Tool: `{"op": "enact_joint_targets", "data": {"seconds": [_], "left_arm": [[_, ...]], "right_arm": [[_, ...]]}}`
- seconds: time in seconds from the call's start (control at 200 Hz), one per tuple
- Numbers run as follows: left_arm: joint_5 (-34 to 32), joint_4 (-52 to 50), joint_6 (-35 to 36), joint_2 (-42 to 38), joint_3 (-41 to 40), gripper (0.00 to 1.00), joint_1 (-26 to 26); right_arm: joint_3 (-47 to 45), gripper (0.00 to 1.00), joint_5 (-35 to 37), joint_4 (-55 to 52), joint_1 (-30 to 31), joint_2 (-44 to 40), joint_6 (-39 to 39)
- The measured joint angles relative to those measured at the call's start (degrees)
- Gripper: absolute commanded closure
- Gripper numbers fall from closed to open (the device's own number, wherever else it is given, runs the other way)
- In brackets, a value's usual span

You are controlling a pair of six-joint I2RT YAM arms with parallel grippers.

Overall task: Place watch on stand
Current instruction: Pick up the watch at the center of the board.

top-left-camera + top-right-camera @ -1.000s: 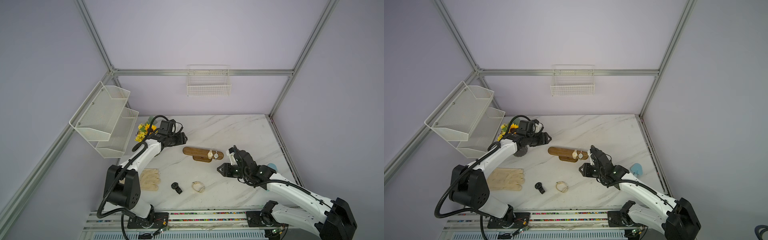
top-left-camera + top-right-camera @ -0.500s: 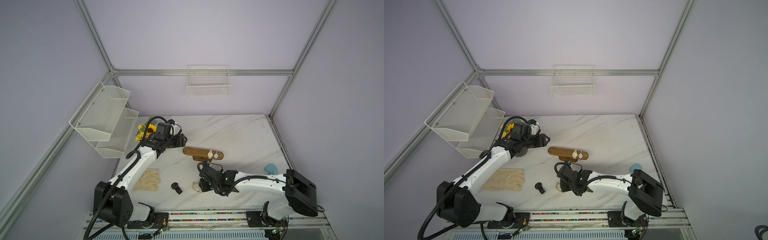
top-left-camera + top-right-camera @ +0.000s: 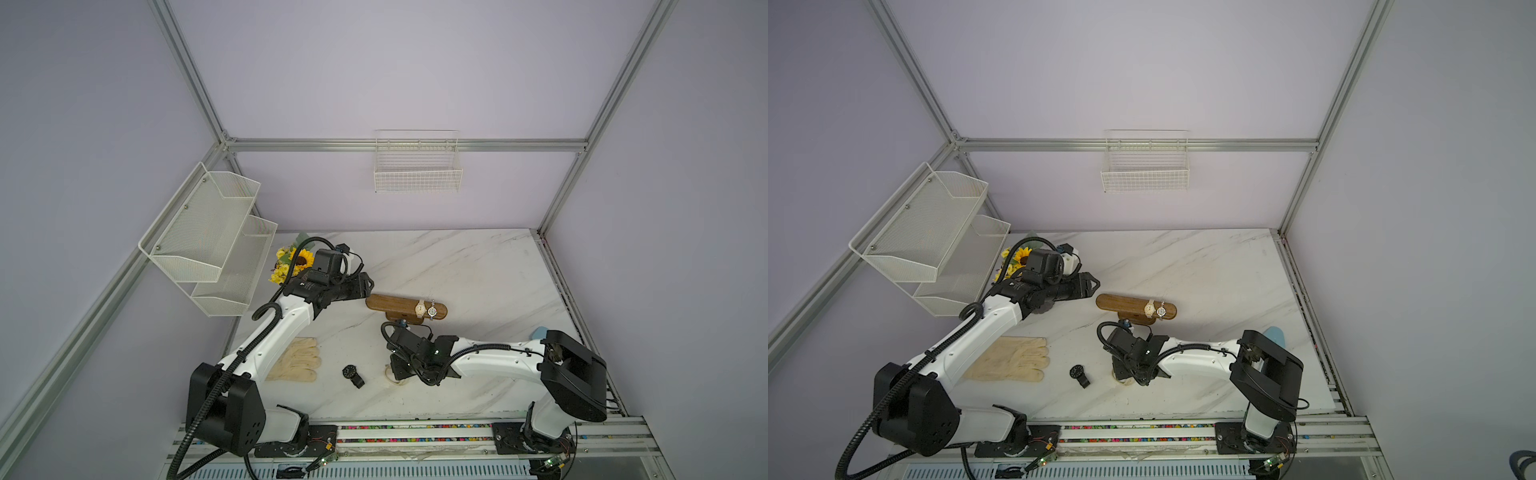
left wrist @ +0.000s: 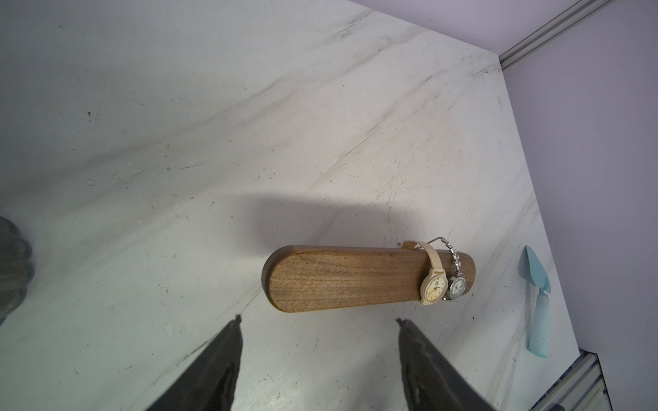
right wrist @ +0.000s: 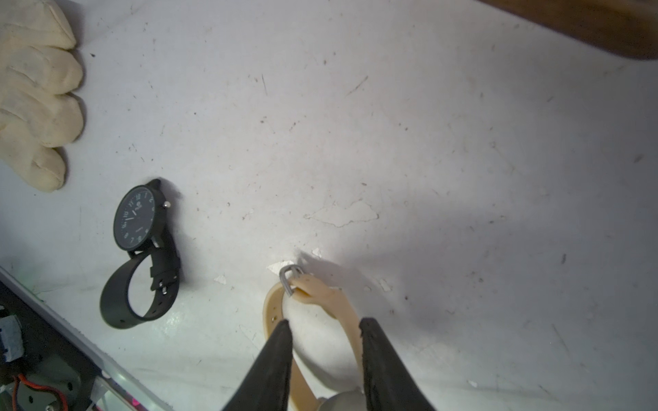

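Swung over from beside the stand's end since the earlier frames, the right tool (image 5: pixel 327 322) now hangs low over the surface (image 5: pixel 427 142). Its fingers are partly apart, one above each side of the looped strap of the tan watch (image 5: pixel 274 309) lying directly beneath, and no grip is evident. Near the tool, toward the left arm, lies a black watch (image 5: pixel 137 217), and beyond that a cream glove (image 5: pixel 35 99). Just behind the tool is the stand (image 3: pixel 390 305), carrying a cream watch (image 4: pixel 433 286) and a silver watch (image 4: pixel 457 287) near one end. At the bare end waits the left tool (image 4: pixel 318 318), wide open and empty.
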Motion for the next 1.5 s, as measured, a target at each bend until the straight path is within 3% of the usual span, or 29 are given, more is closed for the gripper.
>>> {"op": "enact_joint_targets", "data": {"seconds": [0.28, 0.52, 0.725, 0.985, 1.175, 1.5], "left_arm": [[0.4, 0.0, 0.0, -0.3, -0.3, 0.33, 0.0], [0.6, -0.8, 0.1, -0.6, -0.9, 0.34, 0.0], [0.9, -1.6, 0.5, -0.6, -0.9, 0.34, 0.0], [1.5, -2.6, 1.5, -0.6, -1.0, 0.34, 0.0], [2.8, -3.7, 2.7, -0.7, -1.0, 0.36, 0.0], [3.9, -7.0, 5.5, -10.1, -2.3, 0.3, 0.0]], "right_arm": [[-0.6, 0.67, -1.8, 0.1, -1.7, 2.3, -1.2], [-0.8, 0.83, -3.3, 0.0, -3.9, 2.5, -3.2], [1.9, 0.84, -5.4, -0.5, -4.1, 4.8, -5.4], [2.6, 1.0, -6.9, -0.9, -4.2, 5.3, -7.1], [5.3, 1.0, -9.4, -3.9, -5.1, 5.3, -8.3], [18.6, 1.0, -20.3, -19.8, -19.6, 2.1, -13.8]]}}
